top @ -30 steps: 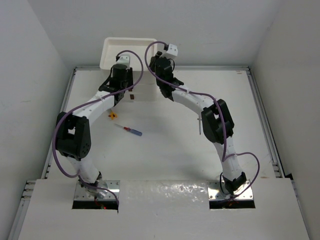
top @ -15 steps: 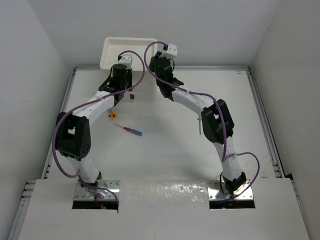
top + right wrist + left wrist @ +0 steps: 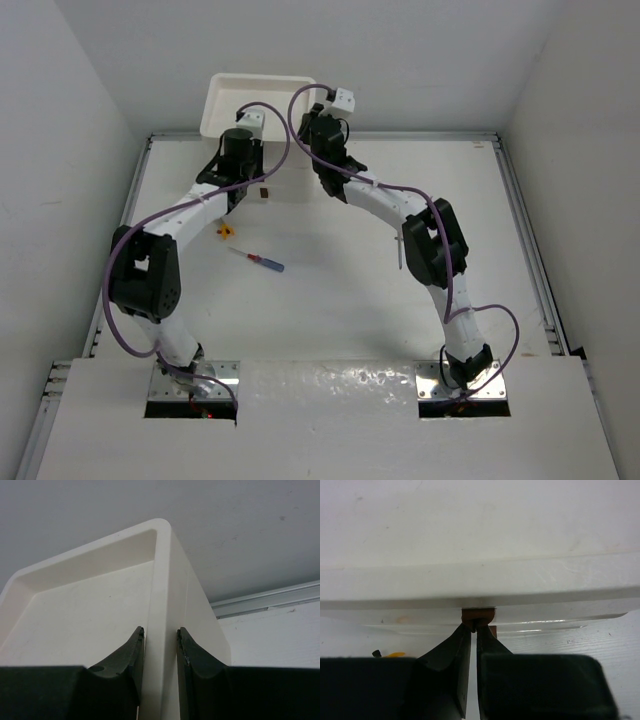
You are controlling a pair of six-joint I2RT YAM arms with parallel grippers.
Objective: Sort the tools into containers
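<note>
The white box (image 3: 256,100) stands at the table's far edge, its recessed tray top facing up. My left gripper (image 3: 474,626) is shut on a small brown drawer handle (image 3: 478,614) on the box's front. A second brown handle (image 3: 264,191) shows lower down. My right gripper (image 3: 160,632) is shut across the box's right rim (image 3: 161,580), one finger inside the tray and one outside. A blue-and-red screwdriver (image 3: 258,261) and a yellow-orange one (image 3: 226,232) lie on the table near the left arm. The yellow-orange one also shows in the left wrist view (image 3: 395,654). The green tools are not visible.
A thin grey shaft (image 3: 400,252) lies on the table beside the right forearm. White walls close in the table on the left, right and far sides. Purple cables loop over both arms.
</note>
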